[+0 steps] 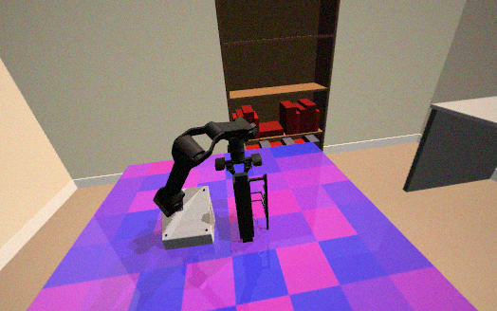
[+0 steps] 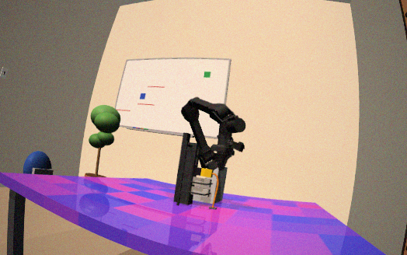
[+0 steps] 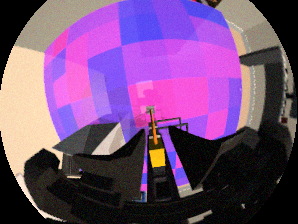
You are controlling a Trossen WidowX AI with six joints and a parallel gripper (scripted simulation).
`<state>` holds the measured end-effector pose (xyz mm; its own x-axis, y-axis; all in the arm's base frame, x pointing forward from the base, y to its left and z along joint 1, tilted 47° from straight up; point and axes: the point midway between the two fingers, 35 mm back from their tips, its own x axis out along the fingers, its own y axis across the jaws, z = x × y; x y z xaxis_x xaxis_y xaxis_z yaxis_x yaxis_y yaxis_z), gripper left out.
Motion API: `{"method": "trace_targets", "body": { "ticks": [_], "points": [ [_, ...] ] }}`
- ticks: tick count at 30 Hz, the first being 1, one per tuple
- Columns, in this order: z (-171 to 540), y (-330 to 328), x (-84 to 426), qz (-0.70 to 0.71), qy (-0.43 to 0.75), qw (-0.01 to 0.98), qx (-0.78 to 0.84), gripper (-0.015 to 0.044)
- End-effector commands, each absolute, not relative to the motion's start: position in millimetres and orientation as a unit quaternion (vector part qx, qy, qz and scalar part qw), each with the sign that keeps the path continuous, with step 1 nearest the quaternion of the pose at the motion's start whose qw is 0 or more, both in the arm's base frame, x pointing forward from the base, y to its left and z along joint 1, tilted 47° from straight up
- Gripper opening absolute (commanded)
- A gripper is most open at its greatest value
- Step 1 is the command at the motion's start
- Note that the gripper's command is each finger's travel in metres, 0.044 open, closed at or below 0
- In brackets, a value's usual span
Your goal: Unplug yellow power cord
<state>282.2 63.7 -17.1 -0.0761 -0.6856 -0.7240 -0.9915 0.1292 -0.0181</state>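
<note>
From above, my base block (image 1: 189, 223) sits at the left on the purple and pink checkered table top (image 1: 303, 265), and my arm (image 1: 182, 166) folds up and over toward the right. My gripper (image 1: 238, 172) points straight down over the top end of the black power strip (image 1: 244, 209), which stands upright near the base, with a thin black rack (image 1: 261, 199) just beside it on its right. Behind stands a dark bookshelf (image 1: 277, 71) holding red blocks.

In the side view, a green potted tree (image 2: 102, 134) stands far left and a whiteboard (image 2: 172, 95) hangs on the wall. The power strip (image 2: 186, 175) rises in the middle, and my gripper (image 2: 211, 161) hangs directly over the yellow plug (image 2: 206, 172), which is seated in the strip. The orange-yellow cord (image 2: 216, 190) curves down from the plug to the table.

Through my wrist camera, the yellow plug (image 3: 157, 157) lies between my 2 dark fingers, with the cord (image 3: 154, 129) running away beyond it. My fingers stand partly closed at a narrow gap, gripping nothing; I cannot tell whether they touch the plug.
</note>
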Motion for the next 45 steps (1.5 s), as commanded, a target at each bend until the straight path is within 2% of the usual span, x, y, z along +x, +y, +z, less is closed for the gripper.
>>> {"method": "trace_targets", "body": {
  "ticks": [1,45],
  "points": [
    [-11.0,56.9,277.7,0.253,0.692,0.278,-0.617,0.0160],
    [10.1,21.1,273.9,0.252,0.692,0.277,-0.617,0.0160]
  ]
}}
